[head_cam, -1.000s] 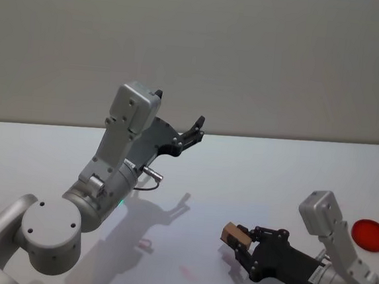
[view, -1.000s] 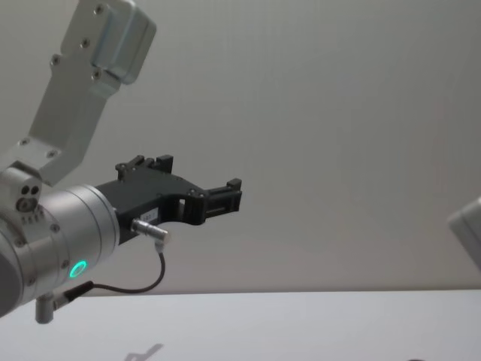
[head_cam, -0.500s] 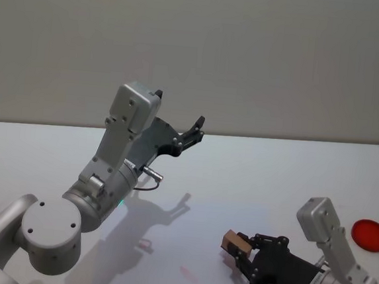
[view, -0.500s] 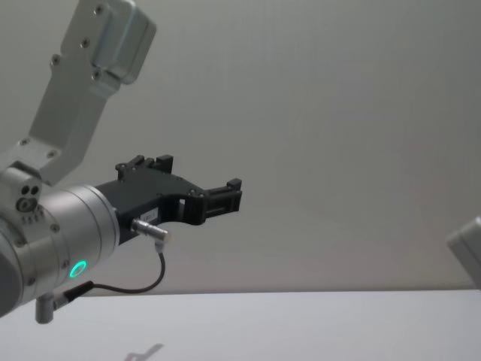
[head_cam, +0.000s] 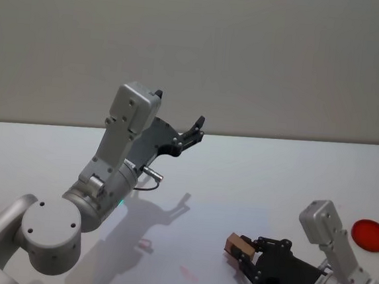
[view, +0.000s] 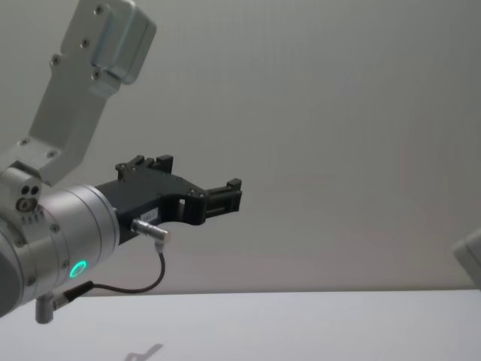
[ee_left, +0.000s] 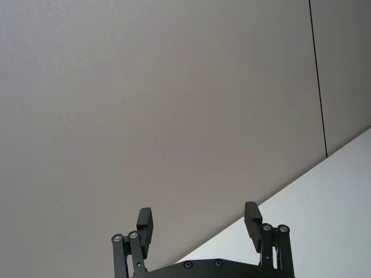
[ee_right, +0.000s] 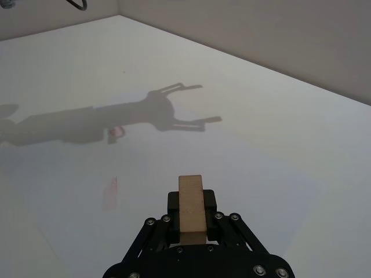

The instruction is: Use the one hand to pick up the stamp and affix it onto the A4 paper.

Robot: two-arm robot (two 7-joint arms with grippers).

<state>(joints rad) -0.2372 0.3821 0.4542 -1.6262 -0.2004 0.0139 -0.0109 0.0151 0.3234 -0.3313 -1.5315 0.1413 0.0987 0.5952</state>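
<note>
Stamp (head_cam: 236, 246): one, a small wooden block, clamped between the fingers of the right gripper (head_cam: 244, 251) low over the near right part of the worktop (head_cam: 260, 168); in the right wrist view the stamp (ee_right: 191, 208) stands out past the fingertips, its long axis running forward along the gripper's (ee_right: 191, 204) own reach. A4 paper (ee_right: 249, 168): one pale sheet, lying flat on the worktop directly ahead of and beneath the stamp, hard to tell from the white surface except at its faint edge; whether the stamp touches it cannot be told. Judgement: the coming move turns on bringing the stamp's face down onto the sheet below it, and the right arm is much the nearer. Red marks (ee_right: 111, 191): two, faint, on the sheet towards the left. Red disc (head_cam: 370, 235): one, at the right edge of the worktop, well apart from the stamp. Left gripper (head_cam: 191, 133): one, parked high above the worktop, fingers spread wide, grasping nothing.
</note>
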